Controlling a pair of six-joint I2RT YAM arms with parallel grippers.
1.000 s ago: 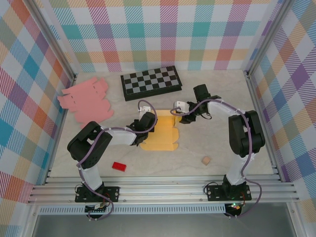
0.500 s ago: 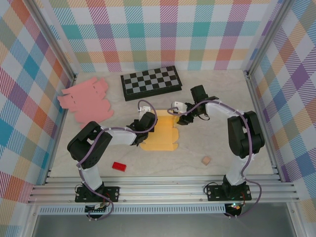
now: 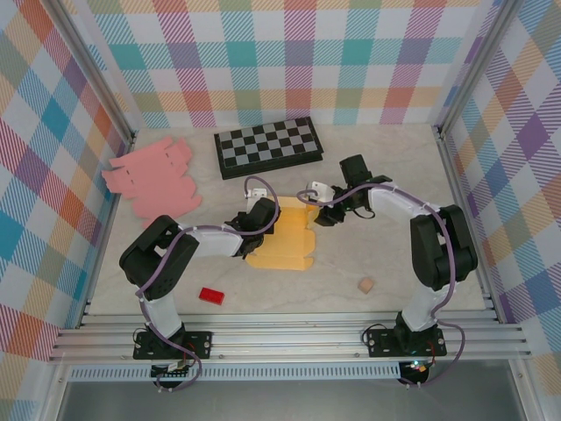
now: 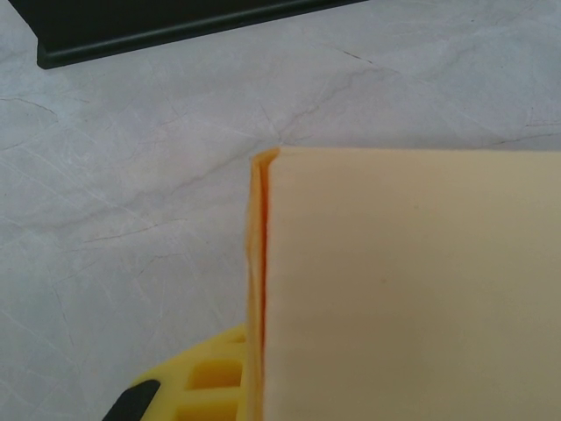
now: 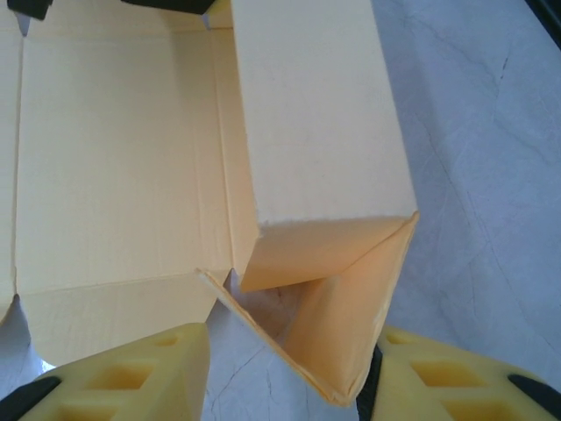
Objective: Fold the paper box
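The yellow paper box (image 3: 282, 247) lies mostly flat on the table's middle. My left gripper (image 3: 259, 224) is at its left edge and is shut on the paper box. In the left wrist view, one yellow finger (image 4: 197, 379) shows beside a raised panel (image 4: 412, 289) whose edge it pinches. My right gripper (image 3: 321, 209) is at the box's far right corner. In the right wrist view it (image 5: 289, 386) stands open around a side wall (image 5: 316, 114) folded up and over. The corner flap (image 5: 351, 333) rests against the right finger (image 5: 456, 377) and stays clear of the left one.
A folded checkerboard (image 3: 267, 145) lies behind the box, and its dark edge (image 4: 175, 22) shows in the left wrist view. A pink flat box cutout (image 3: 153, 175) is at the far left. A red block (image 3: 210, 296) and a small tan cube (image 3: 365, 285) sit near the front.
The right arm has shifted slightly, its gripper staying at the box's right corner. The left arm looks unchanged, and the box has turned slightly.
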